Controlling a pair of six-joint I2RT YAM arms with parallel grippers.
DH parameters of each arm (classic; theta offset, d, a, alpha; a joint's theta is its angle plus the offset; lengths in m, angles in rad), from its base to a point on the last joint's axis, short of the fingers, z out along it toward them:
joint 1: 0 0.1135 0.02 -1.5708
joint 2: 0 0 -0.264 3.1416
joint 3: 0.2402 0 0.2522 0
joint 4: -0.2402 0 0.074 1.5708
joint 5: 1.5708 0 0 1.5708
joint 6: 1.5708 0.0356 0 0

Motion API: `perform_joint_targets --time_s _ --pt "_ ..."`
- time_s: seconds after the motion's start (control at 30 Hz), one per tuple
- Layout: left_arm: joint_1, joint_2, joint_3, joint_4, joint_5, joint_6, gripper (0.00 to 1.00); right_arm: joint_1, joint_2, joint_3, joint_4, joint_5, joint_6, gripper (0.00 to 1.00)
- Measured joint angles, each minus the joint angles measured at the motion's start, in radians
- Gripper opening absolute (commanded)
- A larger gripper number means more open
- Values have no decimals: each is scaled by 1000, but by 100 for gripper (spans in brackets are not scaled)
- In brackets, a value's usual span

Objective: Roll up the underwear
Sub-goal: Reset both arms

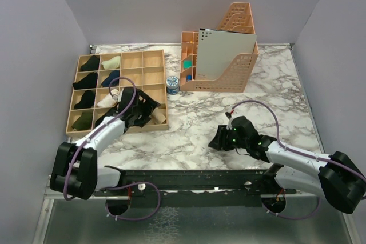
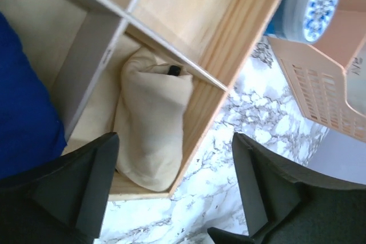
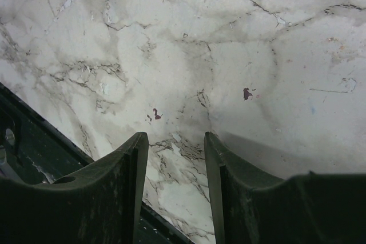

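Jaws on the left arm [image 1: 106, 131] are standing wide apart over rolled beige underwear [image 2: 151, 124] lying in the 5 o'clock compartment of the organizer [image 1: 75, 90]; jaws on the right arm [image 1: 286, 155] are hovering apart above the desk [image 1: 194, 124].

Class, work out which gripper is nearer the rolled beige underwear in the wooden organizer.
Left. The left gripper hangs directly over the beige roll; the right gripper sits well to its right over the marble table.
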Motion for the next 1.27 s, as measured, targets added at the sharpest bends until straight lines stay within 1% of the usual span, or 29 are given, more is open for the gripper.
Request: perform_joint_targets --time_s 0.03,0.07,0.17,0.3,0.4,0.5,0.57,0.63,0.67,0.7,0.73,0.77,0.83,0.9,0.97,1.1,1.27 --pt "0 -16 6 -7 0 5 98 0 0 0 0 0 0 48" --pt "0 -30 12 -13 0 12 99 0 -1 0 0 0 0 48" --pt "-8 -92 48 -40 -9 52 99 0 -8 1 -2 1 0 50" --pt "-14 -178 91 -47 -15 143 99 0 -35 29 -26 20 -12 57" --pt "-20 -215 124 -40 -3 244 99 0 -57 83 -61 66 -35 70" --pt "-49 -205 172 -47 27 362 99 0 -80 154 -109 153 -60 81" --pt "-111 -185 225 -68 24 444 99 -2 -92 211 -152 229 -80 87" --pt "-195 -169 280 -84 4 514 99 -19 -98 275 -198 290 -105 90" --pt "-234 -164 305 -93 -12 548 99 -42 -100 308 -216 306 -117 91" --pt "-264 -163 325 -101 -19 570 99 -93 -100 349 -236 309 -136 92" --pt "-296 -162 349 -113 -29 604 99 -144 -100 375 -246 298 -151 96" --pt "-311 -163 364 -119 -43 634 99 -220 -98 405 -257 280 -168 97" --pt "-317 -166 388 -128 -71 674 99 -404 -84 469 -284 224 -208 97" --pt "-315 -174 399 -143 -103 713 99 -508 -63 525 -320 218 -243 99" --pt "-313 -194 401 -171 -139 745 99 -538 -49 590 -373 218 -290 100" --pt "-313 -244 411 -251 -222 762 99 -534 -53 668 -421 214 -341 100" --pt "-313 -320 418 -323 -315 756 99 -535 -79 682 -443 194 -367 100"
